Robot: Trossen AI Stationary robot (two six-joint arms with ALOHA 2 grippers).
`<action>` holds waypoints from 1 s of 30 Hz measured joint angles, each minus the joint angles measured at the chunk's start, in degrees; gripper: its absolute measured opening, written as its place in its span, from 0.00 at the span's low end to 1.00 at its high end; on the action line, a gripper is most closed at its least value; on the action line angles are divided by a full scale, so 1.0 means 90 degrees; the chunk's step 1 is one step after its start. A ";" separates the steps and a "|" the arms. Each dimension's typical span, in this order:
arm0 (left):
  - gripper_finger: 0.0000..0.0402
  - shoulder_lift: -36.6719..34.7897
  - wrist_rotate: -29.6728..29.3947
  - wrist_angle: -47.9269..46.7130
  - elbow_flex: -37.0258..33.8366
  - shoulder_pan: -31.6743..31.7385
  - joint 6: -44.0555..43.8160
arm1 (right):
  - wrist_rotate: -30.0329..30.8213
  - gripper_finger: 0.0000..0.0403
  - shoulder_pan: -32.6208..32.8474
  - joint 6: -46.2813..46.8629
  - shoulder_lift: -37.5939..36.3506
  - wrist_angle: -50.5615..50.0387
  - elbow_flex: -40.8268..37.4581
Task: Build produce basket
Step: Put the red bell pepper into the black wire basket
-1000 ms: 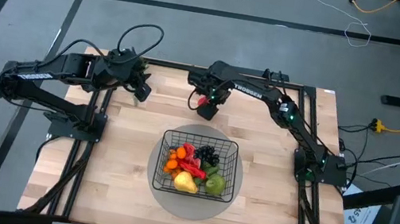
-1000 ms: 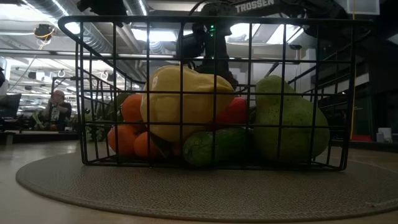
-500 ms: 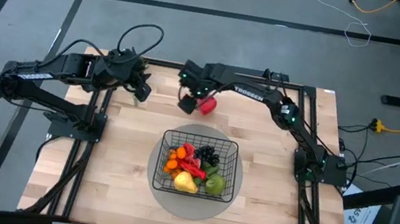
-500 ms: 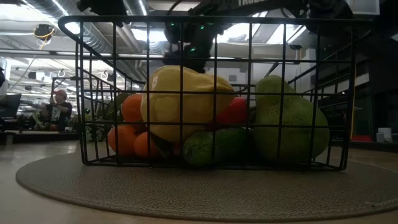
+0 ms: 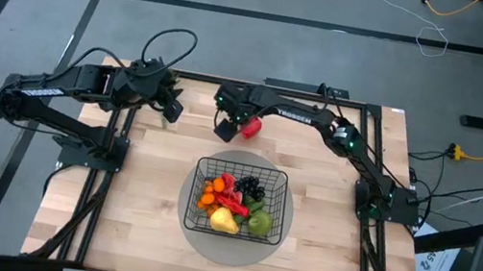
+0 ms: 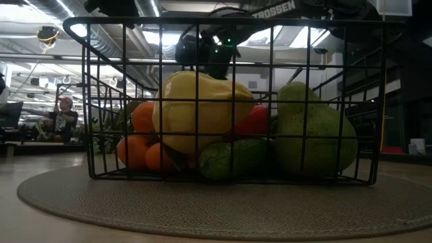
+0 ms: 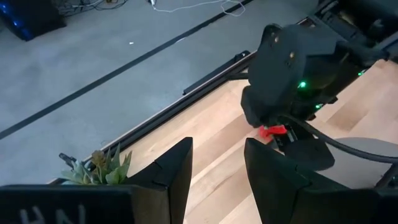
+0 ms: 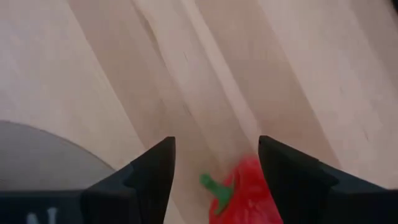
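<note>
- Light wooden slat table (image 5: pixel 146 188), grey floor behind; black wire-mesh basket (image 5: pixel 240 200) sits on round grey mat (image 5: pixel 196 237), already holding produce.
- Right gripper (image 8: pixel 214 165) hovers at far edge w/ jaws wide, empty; small red toy pepper (image 8: pixel 245 193) lies between them on the wood.
- Left gripper (image 7: pixel 217 168) waits at far left, jaws part open, empty.
- Risk: pepper is off-centre twd one finger, so closing may push it aside or pinch only the stem.

A black basket (image 5: pixel 240 200) on a grey mat (image 5: pixel 196 238) holds yellow, orange, green produce (image 6: pixel 202 111); a red pepper (image 5: pixel 250 127) lies on pale wood.
</note>
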 joint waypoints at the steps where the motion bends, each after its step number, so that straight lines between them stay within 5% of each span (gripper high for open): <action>1: 0.35 0.0000 0.0000 0.0000 0.0000 0.0000 0.0000 | 0.0009 0.58 -0.0001 0.0008 0.0000 -0.0024 -0.0073; 14: 0.35 0.0002 -0.0002 0.0130 0.0000 0.0000 -0.0136 | 0.0466 0.58 0.0045 -0.0328 -0.0002 -0.1921 -0.0363; 23: 0.35 0.0002 -0.0015 0.0304 0.0000 0.0000 -0.0117 | 0.1394 0.58 0.0031 -0.0707 -0.0032 -0.2677 -0.0360; 30: 0.35 0.0093 -0.0023 0.0310 0.0002 0.0000 -0.0117 | 0.1246 0.56 -0.0086 -0.0690 -0.0049 -0.3261 0.0336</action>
